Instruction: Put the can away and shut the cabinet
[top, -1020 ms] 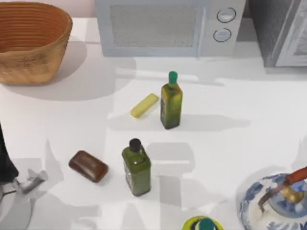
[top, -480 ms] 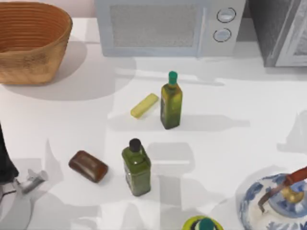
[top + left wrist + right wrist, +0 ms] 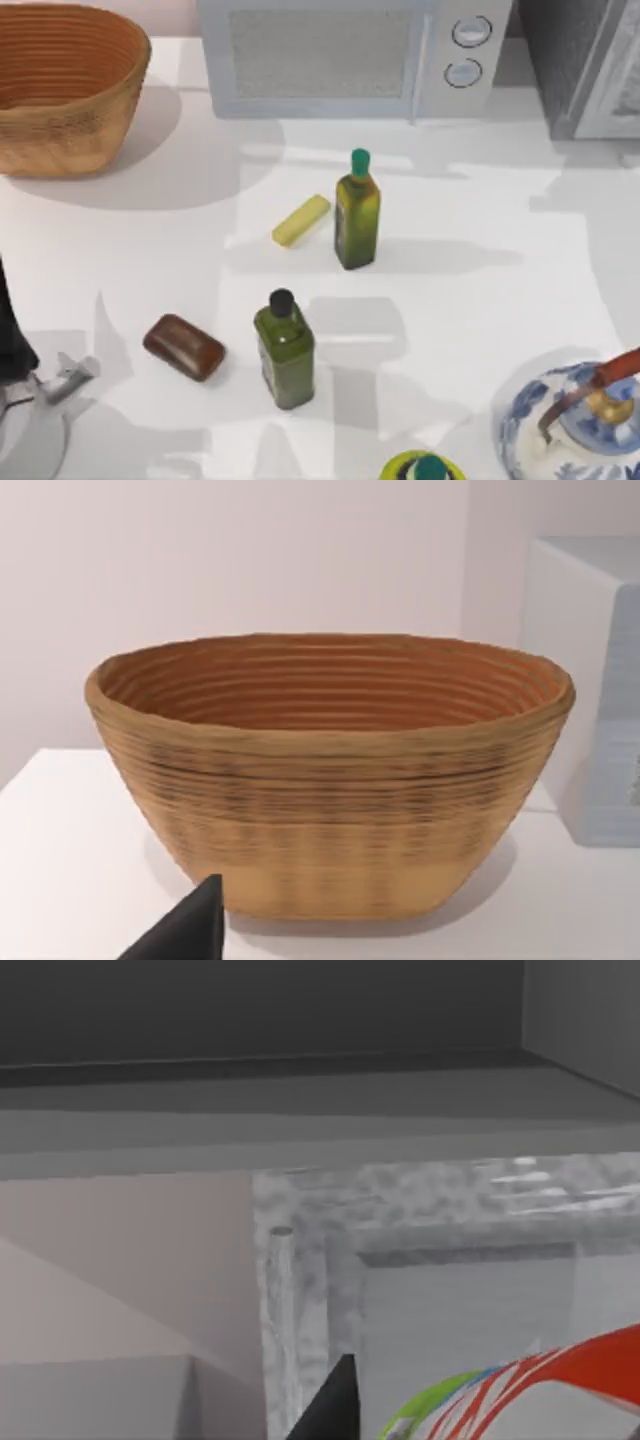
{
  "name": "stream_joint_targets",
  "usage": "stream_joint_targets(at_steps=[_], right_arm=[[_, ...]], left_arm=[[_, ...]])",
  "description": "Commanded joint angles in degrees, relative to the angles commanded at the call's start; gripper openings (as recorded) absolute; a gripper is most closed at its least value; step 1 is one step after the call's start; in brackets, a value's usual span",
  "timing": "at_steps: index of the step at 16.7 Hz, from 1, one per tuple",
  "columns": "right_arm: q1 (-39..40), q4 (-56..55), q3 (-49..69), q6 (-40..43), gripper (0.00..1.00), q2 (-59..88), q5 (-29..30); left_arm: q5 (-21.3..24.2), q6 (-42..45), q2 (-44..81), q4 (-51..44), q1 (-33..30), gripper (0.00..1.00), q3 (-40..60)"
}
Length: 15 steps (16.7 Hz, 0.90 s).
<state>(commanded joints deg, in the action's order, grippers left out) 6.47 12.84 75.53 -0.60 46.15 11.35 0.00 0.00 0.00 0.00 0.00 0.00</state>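
Shadow crept up the white table (image 3: 470, 320) toward the large dark grey cabinet (image 3: 570, 70); my right gripper (image 3: 400, 1422) clutched the small red soda can (image 3: 570, 1365) near its pale framed door (image 3: 460, 1310), and could clip that frame; left arm (image 3: 10, 330) parked lower-left

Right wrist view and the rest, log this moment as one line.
can: at right gripper, facing cabinet | cabinet shelf: no can on it | left gripper: parked, table's near-left, facing basket

Can and cabinet at the tabletop's right rear

The dark grey cabinet (image 3: 585, 65) is seen at the far right corner; the red can (image 3: 540, 1390), with white lettering and a green band, is seen close before it.
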Motion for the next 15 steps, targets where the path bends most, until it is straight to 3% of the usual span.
stream_joint_targets(at_steps=[8, 15], right_arm=[[3.46, 9.15, 21.06, -0.6, 0.0, 25.54, -0.02], [4.15, 11.43, 24.43, -0.5, 0.0, 29.99, -0.22]], left_arm=[[0.0, 0.0, 0.0, 0.0, 0.0, 1.0, 0.0], [0.0, 0.0, 0.0, 0.0, 0.0, 1.0, 0.0]])
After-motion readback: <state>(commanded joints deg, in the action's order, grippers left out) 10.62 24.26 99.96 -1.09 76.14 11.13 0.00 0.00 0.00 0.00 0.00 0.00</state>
